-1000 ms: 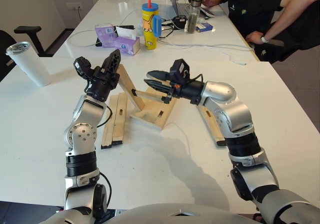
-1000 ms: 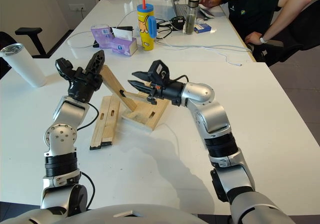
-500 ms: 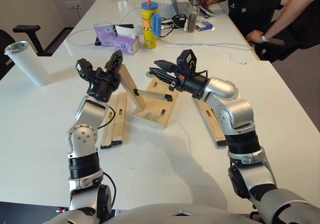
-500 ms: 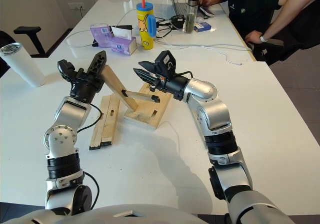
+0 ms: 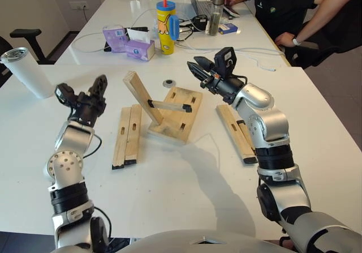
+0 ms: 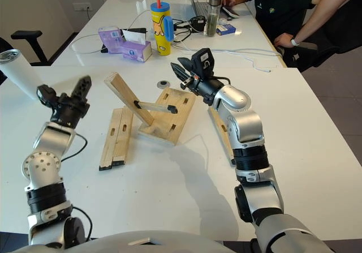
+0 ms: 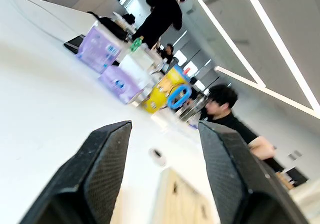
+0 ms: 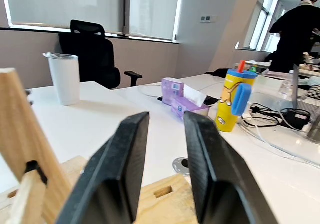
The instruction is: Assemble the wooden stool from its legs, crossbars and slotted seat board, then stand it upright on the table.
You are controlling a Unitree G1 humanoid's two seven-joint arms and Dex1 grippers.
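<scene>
The slotted seat board lies flat at mid-table. One wooden leg stands tilted in it, and a crossbar juts from that leg over the board. Two more wooden pieces lie flat to the board's left, and others lie to its right. My left gripper hovers open and empty well left of the tilted leg. My right gripper is open and empty above the board's far right corner. The right wrist view has the leg and board beyond its fingers.
A white tumbler stands at the left. Tissue packs, a yellow cup, a bottle and cables lie at the back. A small round disc sits behind the board. A seated person is at the far right.
My left gripper has let go of the tilted leg and swung away left. My right gripper has come off the crossbar and drawn back to the far right. Leg and crossbar stay put.
</scene>
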